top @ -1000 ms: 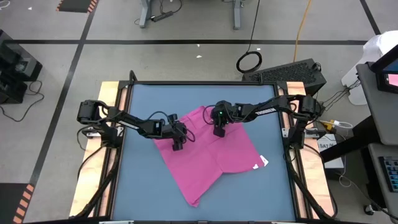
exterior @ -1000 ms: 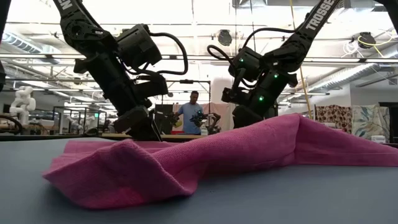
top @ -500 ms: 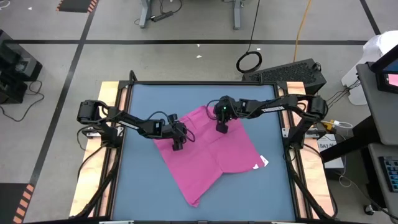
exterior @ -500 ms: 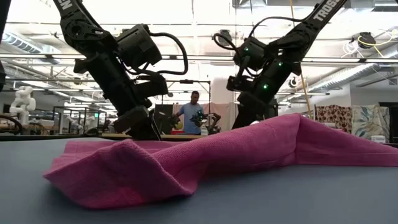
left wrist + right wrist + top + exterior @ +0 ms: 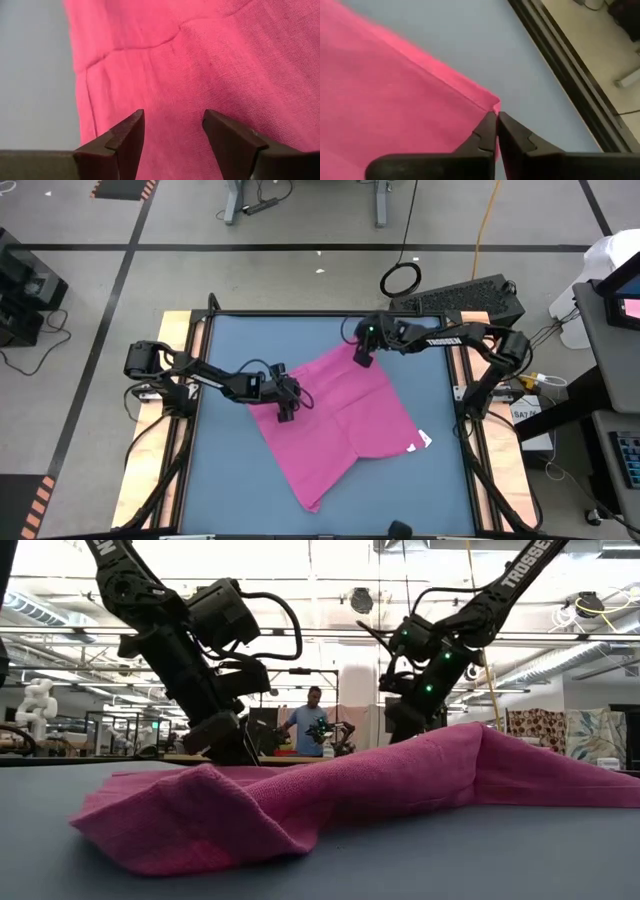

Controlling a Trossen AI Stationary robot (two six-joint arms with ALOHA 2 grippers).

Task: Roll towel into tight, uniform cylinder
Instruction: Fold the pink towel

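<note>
A: On the left, the left hand (image 5: pixel 286 412) sits low over the towel's (image 5: pixel 345 420) left edge, fingers spread, and nothing lies between them in its wrist view. Whether the tips touch the cloth cannot be told.

B: And the towel?

A: It lies open and rumpled in the middle of the blue counter (image 5: pixel 230 470), turned cornerwise, with a small white tag (image 5: pixel 424 440) at its right corner. The low view shows folds humped up at the near corner, hiding what lies behind them.

B: The right side?

A: The right hand (image 5: pixel 362 359) is at the towel's far corner, fingers pressed together, pinching the very tip of that corner in its wrist view.
</note>
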